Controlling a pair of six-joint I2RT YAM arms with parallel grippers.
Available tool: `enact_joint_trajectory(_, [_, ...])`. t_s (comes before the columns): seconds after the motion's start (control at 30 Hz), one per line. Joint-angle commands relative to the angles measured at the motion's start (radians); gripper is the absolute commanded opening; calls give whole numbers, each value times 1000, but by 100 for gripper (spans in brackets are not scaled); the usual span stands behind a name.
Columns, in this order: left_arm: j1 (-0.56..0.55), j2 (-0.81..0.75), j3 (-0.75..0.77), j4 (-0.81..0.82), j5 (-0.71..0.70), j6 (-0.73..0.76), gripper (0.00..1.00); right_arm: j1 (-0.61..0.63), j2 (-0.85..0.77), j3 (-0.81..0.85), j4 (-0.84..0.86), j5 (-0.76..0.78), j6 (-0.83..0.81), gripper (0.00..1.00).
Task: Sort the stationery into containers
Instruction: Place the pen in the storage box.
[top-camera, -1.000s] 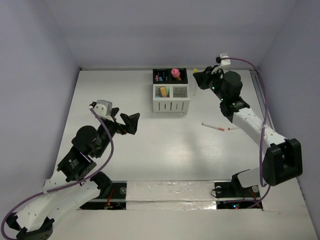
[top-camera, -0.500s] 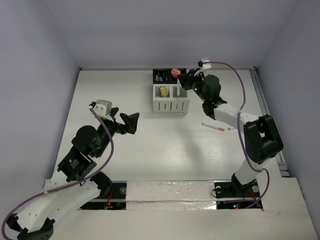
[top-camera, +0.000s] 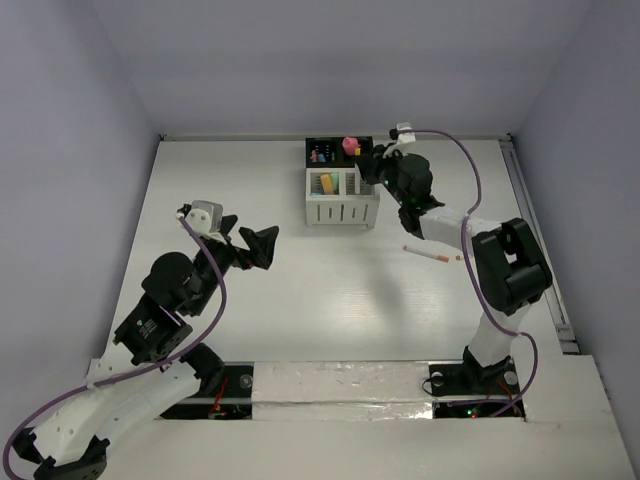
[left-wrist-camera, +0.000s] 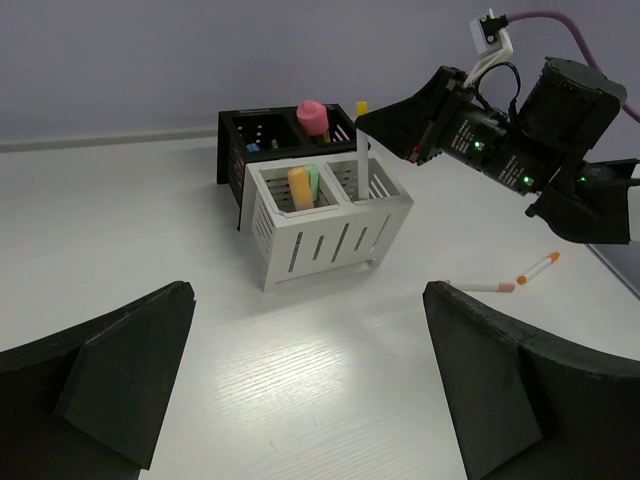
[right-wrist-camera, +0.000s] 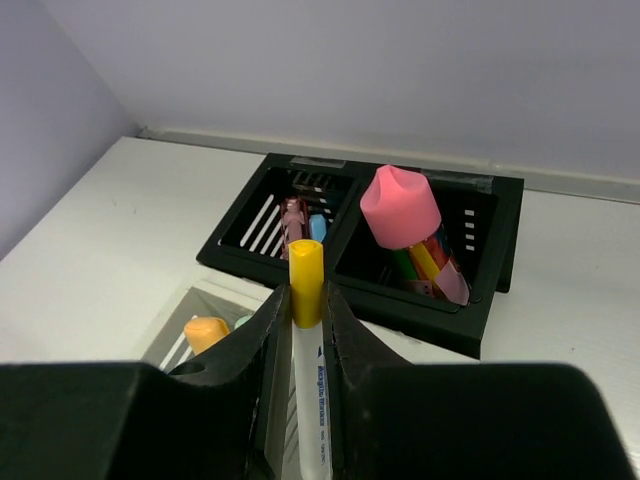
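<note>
The table (top-camera: 300, 300) lies open across the middle and left of the top view. The organizer (top-camera: 342, 212) sits near the back wall (top-camera: 330, 60), upper centre, with free floor to its left, right and front.

1 second ago the right gripper (top-camera: 372, 166) hung to the upper right of the organizer. It has since swung left and is now at the organizer's upper right corner. Its fingers are pinched tight on a white pen with a yellow cap (right-wrist-camera: 306, 285), held upright. In the left wrist view the pen's lower end dips into the right-hand white compartment. The left gripper (top-camera: 250, 248) has not moved from centre left, spread wide with nothing in it.

2 loose pens (top-camera: 428, 253) lie as before at centre right, under the right arm. A thick pink marker (right-wrist-camera: 400, 205) stands in the black compartment just behind the held pen. An orange stick (right-wrist-camera: 205, 330) sits in the left white compartment.
</note>
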Motion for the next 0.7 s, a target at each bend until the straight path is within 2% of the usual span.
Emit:
enact_joint_trajectory(0.0, [3,-11,-1,48,7,3,99,6,-10,24,96,17,-10,18])
enact_joint_trajectory(0.07, [3,-11,-1,48,10,1,99,6,-25,8,98,17,-4,30])
enact_joint_trajectory(0.1, [3,-10,-1,49,12,3,99,6,-32,-1,96,15,-4,41])
enact_joint_trajectory(0.13, [3,-10,-1,48,15,3,99,6,-45,-4,92,12,-4,45])
enact_joint_trajectory(0.17, [3,-8,-1,48,16,1,99,6,-52,-5,87,9,-5,54])
enact_joint_trajectory(0.37, [3,-10,2,45,18,1,99,6,-117,-15,20,27,-4,62])
enact_joint_trajectory(0.47, [3,-17,2,43,18,1,99,6,-194,-31,-84,169,5,62])
enact_joint_trajectory(0.53, [12,-25,7,45,24,1,99,6,-240,-42,-233,291,37,60])
enact_joint_trajectory(0.57, [12,-28,10,45,28,1,99,-12,-263,-35,-305,343,109,60])
enact_joint_trajectory(0.6, [12,-30,13,43,35,1,99,-31,-281,-30,-460,400,146,58])
enact_joint_trajectory(0.67, [12,-34,16,40,62,-2,99,-78,-341,-48,-587,408,227,57])
